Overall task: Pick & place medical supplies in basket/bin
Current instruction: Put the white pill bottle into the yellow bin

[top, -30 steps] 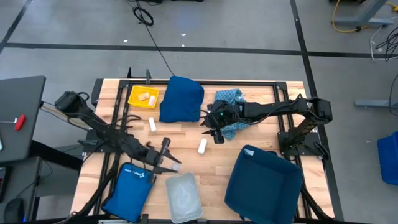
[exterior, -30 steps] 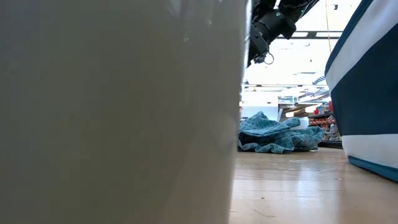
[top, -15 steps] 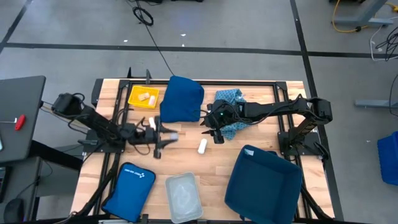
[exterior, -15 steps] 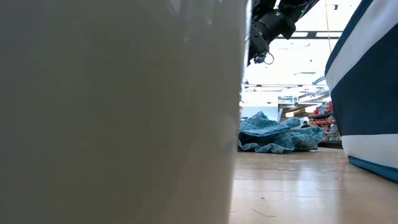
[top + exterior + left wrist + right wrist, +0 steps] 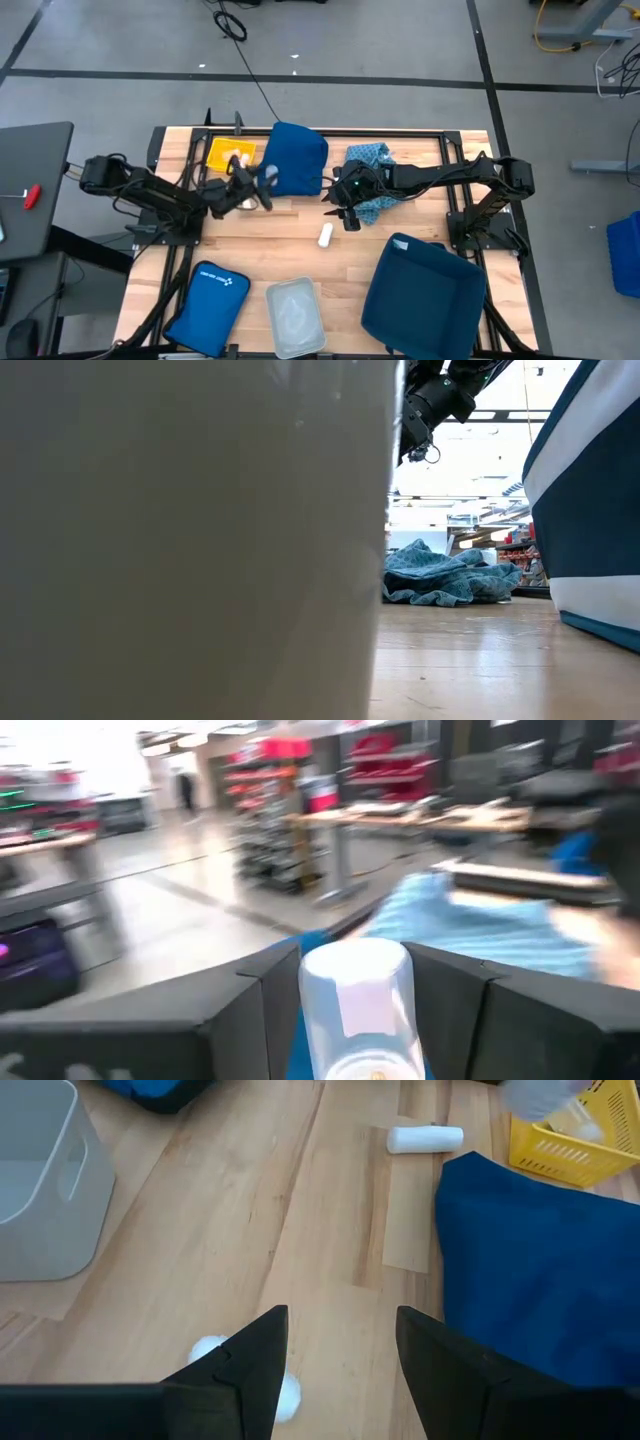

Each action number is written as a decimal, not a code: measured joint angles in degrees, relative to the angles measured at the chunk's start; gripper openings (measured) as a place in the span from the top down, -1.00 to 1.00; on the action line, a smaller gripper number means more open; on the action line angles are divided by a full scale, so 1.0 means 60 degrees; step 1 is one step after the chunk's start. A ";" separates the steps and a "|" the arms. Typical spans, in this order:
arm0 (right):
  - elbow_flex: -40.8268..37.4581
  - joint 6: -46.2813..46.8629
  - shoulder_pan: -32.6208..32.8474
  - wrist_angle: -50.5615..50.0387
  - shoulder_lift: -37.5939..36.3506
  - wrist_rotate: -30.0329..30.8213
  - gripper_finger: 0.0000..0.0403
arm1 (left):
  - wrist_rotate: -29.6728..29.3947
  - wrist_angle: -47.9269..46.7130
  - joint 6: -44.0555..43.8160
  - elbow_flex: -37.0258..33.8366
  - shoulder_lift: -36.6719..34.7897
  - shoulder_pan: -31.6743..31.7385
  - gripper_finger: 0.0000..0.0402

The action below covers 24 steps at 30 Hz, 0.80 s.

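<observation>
My left gripper [image 5: 258, 187] is shut on a white roll [image 5: 355, 1005] and hovers between the yellow basket [image 5: 220, 152] and the dark blue cloth [image 5: 292, 158]. My right gripper [image 5: 342, 212] is open above the table, beside the teal cloth [image 5: 372, 205]. One white roll [image 5: 325, 235] lies on its side on the wood just near of it, partly under its fingers in the right wrist view [image 5: 205, 1350]. Another white roll [image 5: 425, 1138] lies flat near the basket [image 5: 575, 1145]. The low view shows only the right gripper [image 5: 420, 425], high up. My left gripper pinches the white roll by its sides [image 5: 320, 1020], one finger [image 5: 240, 1010] on each side. The fingers come roughly level from the table's left. The roll is lifted clear of the table.
A clear plastic bin [image 5: 295, 315] and a blue zip pouch [image 5: 210, 300] sit at the near edge. A large dark blue bin [image 5: 425, 300] stands near right. The clear bin's wall [image 5: 190, 540] blocks most of the low view. Bare wood lies mid-table.
My left gripper, carrying the white roll, has swung from beside the clear bin toward the table's far edge, and is now next to the yellow basket and the dark blue cloth. The right arm has kept still.
</observation>
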 joint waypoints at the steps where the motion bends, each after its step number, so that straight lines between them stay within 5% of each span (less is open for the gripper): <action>1: 0.0000 0.0000 0.0000 0.0000 0.0000 0.0000 0.03 | -0.0222 -0.0122 -0.0027 0.0000 0.0000 0.0169 0.23; 11: 0.0000 0.0000 0.0000 -0.0004 0.0000 0.0000 0.03 | -0.2786 -0.1382 -0.0163 0.0004 0.0000 0.1642 0.23; 24: 0.0000 0.0036 0.0000 -0.0007 0.0000 0.0004 0.03 | -0.3089 -0.3166 -0.0872 0.0004 0.0000 0.3304 0.23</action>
